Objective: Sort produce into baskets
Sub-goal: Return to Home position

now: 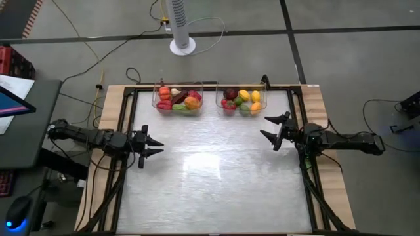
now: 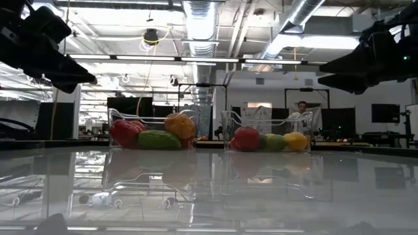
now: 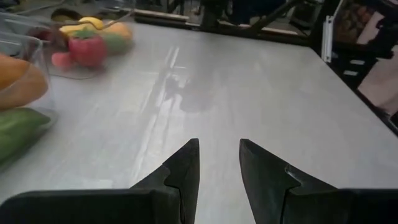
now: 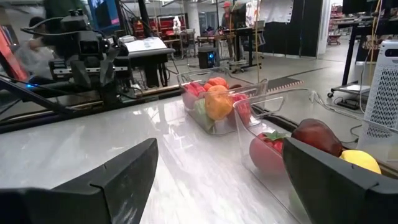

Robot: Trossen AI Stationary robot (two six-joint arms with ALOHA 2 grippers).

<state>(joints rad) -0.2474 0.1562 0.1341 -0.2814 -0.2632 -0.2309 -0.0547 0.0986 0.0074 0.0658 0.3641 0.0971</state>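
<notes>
Two clear bins stand at the table's far edge: the left bin (image 1: 177, 98) and the right bin (image 1: 241, 101), each holding several pieces of produce, red, orange, green, yellow and dark ones. My left gripper (image 1: 159, 145) is mostly shut and empty over the table's left side, pointing right. My right gripper (image 1: 266, 126) is open wide and empty, just near of the right bin, pointing left. In the right wrist view both bins (image 4: 217, 102) (image 4: 280, 149) show ahead of the fingers.
The bare metal tabletop (image 1: 216, 183) spreads between and in front of the arms. A white fan base (image 1: 182, 46) stands on the floor beyond the table. A person (image 2: 302, 112) sits far back in the room.
</notes>
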